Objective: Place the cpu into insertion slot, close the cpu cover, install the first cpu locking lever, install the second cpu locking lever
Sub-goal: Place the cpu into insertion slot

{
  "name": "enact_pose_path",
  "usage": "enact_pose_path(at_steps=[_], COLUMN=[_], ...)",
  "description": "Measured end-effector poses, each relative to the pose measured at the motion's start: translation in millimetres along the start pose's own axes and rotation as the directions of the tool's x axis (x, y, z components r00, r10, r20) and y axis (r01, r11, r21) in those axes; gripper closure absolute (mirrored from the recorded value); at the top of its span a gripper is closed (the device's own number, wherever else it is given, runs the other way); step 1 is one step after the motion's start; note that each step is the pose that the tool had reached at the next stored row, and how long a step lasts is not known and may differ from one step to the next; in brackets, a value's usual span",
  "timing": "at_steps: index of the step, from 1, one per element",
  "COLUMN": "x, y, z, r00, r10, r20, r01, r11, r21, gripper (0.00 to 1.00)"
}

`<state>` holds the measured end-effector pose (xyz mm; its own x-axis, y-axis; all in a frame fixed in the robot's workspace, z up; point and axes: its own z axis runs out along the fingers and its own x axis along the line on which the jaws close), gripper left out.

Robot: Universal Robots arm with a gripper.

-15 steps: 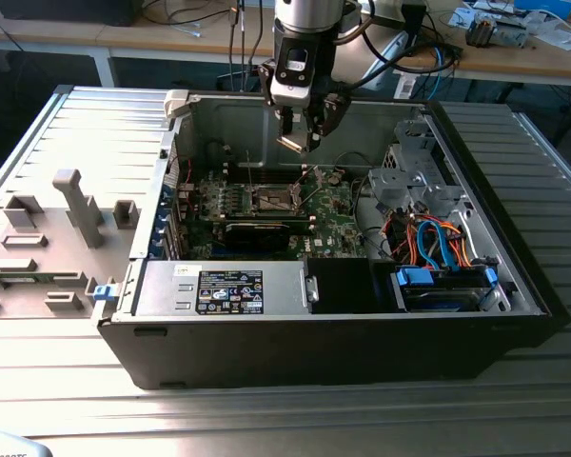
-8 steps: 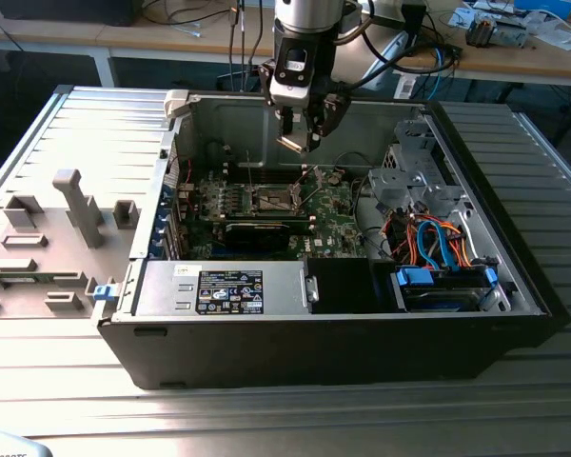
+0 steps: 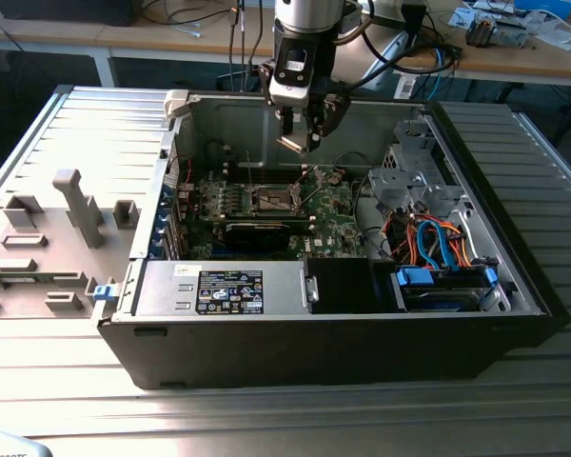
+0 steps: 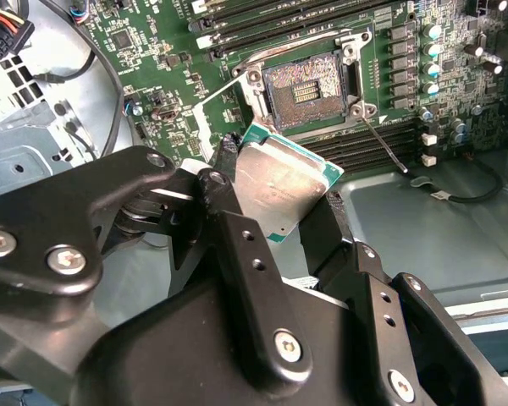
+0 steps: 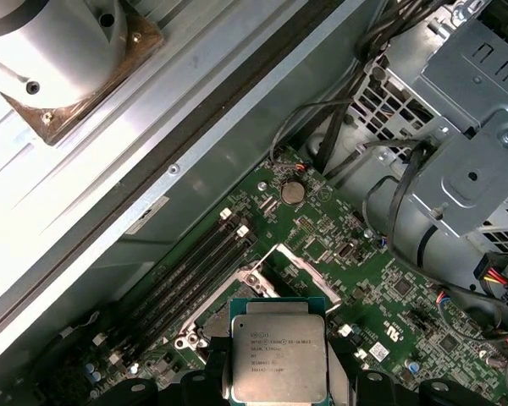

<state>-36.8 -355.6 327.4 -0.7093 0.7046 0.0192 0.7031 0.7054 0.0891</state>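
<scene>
Above the insertion slot (image 4: 309,85), jaws clamp the cpu (image 4: 279,182), with cpu cover (image 4: 223,106) raised.

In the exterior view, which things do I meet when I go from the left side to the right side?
From the left: grey upright block → black label on the power supply → gripper shut on the cpu → blue drive tray. The insertion slot overlaps the gripper, so it is left out.
</scene>
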Motion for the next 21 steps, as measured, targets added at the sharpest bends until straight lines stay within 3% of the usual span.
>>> enact_pose_path(at_steps=[21], x=[0.0], y=[0.0], z=[0.4], r00=[0.9995], r10=[0.03], r20=[0.0026], r01=[-0.03], r11=[0.9996], r21=[-0.0006], gripper=[0.46])
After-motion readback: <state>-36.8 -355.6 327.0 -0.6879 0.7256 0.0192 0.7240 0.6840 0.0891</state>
